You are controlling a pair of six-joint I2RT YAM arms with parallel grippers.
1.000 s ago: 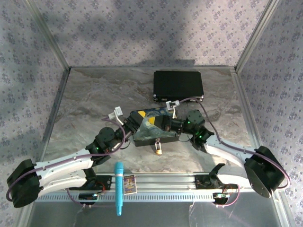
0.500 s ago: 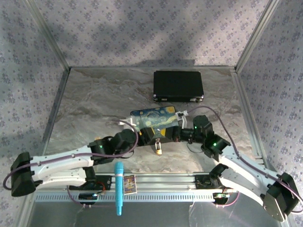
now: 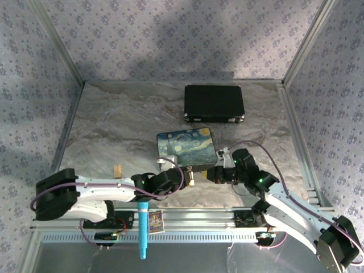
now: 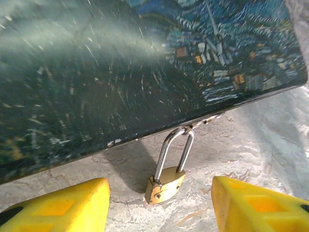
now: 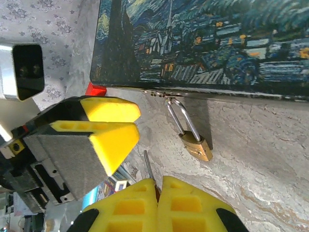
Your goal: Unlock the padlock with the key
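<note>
My right gripper [image 5: 157, 187] is pinched shut on the key [image 5: 147, 166], tip just beside the padlock [image 4: 165, 186], which lies lengthwise out from the box [image 4: 120, 63] edge, squarely ahead of my half-open left gripper [image 4: 161, 205]

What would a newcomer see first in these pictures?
The painted box with its starry night picture, in the middle of the table, draws the eye first. A small brass padlock is hooked to its near edge, just ahead of the open left pincer. The right pincer, shut on the key, sits close by.
</note>
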